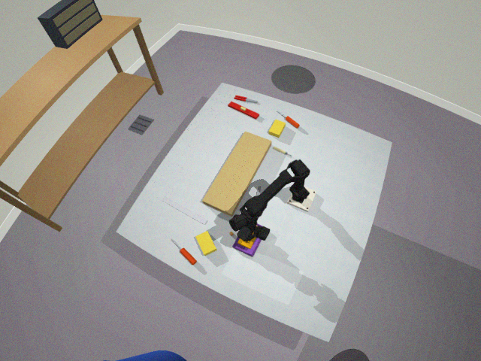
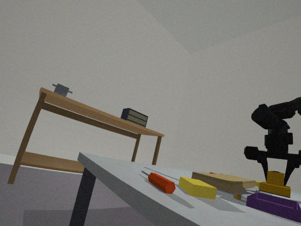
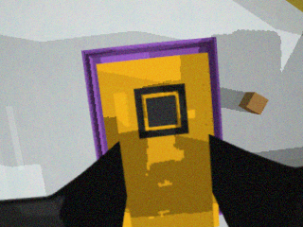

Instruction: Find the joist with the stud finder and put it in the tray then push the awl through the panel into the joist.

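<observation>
The jaws (image 1: 251,238) (image 2: 276,182) grip the stud finder (image 1: 246,243) (image 2: 274,188) (image 3: 163,165) above the purple tray (image 1: 253,254) (image 2: 272,205) (image 3: 217,85). Relative to that tray, a small brown-ended piece (image 1: 231,234) (image 2: 237,196) (image 3: 254,103) lies just beside it; a yellow block (image 1: 205,242) (image 2: 198,188) and an orange-handled screwdriver (image 1: 188,256) (image 2: 161,182) lie farther off, beyond that piece.

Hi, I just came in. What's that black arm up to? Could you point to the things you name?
Its pincer (image 2: 275,182) is shut on a yellow-orange stud finder (image 2: 275,190) (image 3: 163,165), held over the purple tray (image 1: 253,254) (image 2: 269,205) (image 3: 217,85). The stud finder has yet to be let go. The tan panel (image 1: 237,174) (image 2: 213,182) lies nearby on the table (image 1: 330,155) (image 2: 116,170).
</observation>
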Robot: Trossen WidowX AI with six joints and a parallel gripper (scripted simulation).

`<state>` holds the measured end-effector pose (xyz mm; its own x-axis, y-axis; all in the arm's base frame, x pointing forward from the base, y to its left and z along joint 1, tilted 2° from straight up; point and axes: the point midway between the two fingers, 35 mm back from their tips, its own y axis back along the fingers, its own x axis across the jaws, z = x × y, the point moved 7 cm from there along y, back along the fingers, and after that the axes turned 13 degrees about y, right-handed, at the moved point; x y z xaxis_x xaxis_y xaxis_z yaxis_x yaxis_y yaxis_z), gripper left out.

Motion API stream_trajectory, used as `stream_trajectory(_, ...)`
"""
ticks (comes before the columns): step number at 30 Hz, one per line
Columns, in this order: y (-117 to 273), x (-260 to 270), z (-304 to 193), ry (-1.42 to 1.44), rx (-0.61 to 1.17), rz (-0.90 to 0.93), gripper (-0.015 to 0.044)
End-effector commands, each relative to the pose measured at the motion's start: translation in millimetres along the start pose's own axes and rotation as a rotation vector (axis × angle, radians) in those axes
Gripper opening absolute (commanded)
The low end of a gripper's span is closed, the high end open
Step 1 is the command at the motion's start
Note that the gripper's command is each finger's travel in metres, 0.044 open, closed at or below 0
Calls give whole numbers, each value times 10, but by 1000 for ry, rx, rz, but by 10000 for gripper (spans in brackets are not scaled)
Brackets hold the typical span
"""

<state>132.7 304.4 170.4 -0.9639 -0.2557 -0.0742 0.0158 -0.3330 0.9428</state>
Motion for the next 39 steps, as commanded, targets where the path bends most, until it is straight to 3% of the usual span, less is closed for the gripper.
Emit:
stream_trajectory(1, -42, -1, -11, -5, -2, -5, 0)
stream_trajectory(28, -391, 37, -128, -5, -2, -5, 0)
stream_trajectory(39, -377, 41, -129, 0, 2, 1, 289)
